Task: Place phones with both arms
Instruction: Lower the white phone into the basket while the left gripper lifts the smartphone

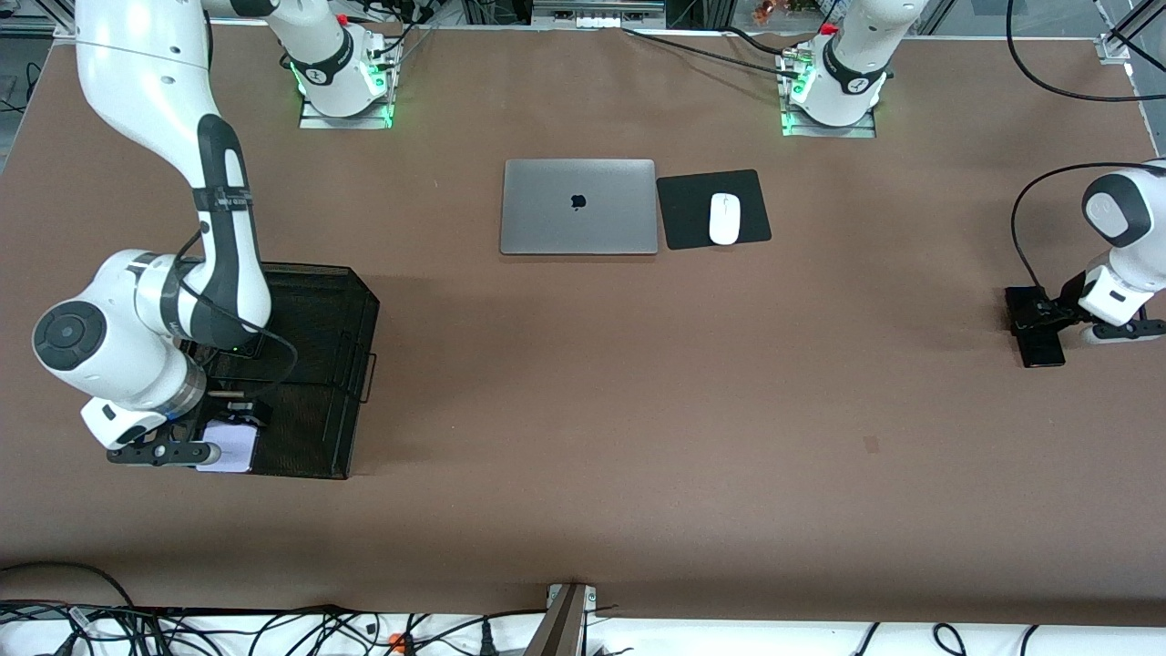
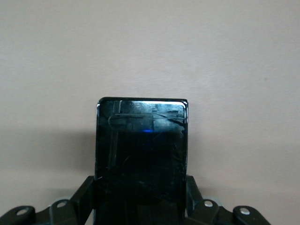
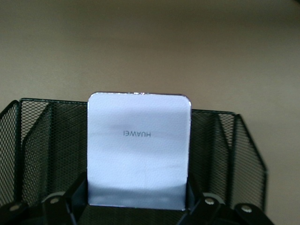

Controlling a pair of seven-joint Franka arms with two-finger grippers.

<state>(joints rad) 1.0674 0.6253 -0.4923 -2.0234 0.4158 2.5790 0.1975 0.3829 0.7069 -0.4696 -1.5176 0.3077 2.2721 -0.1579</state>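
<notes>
Pinching the black phone (image 2: 142, 154) by its long edges in our left tool (image 1: 1046, 314) on the counter (image 1: 583, 410), while our right tool (image 1: 239, 428) clamps the white phone (image 3: 139, 152) over the mesh tray (image 1: 351, 364), we judge both stiff, slick, light.

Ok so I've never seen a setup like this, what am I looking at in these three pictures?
Two white robot arms work at a brown table. The big picture looks down from across the table; the two small ones come from cameras on the wrists. The left gripper is shut on a black phone lying on the table. The right gripper holds a pale lavender-white phone over a black mesh tray. A closed silver laptop and a white mouse on a black pad lie near the bases.
</notes>
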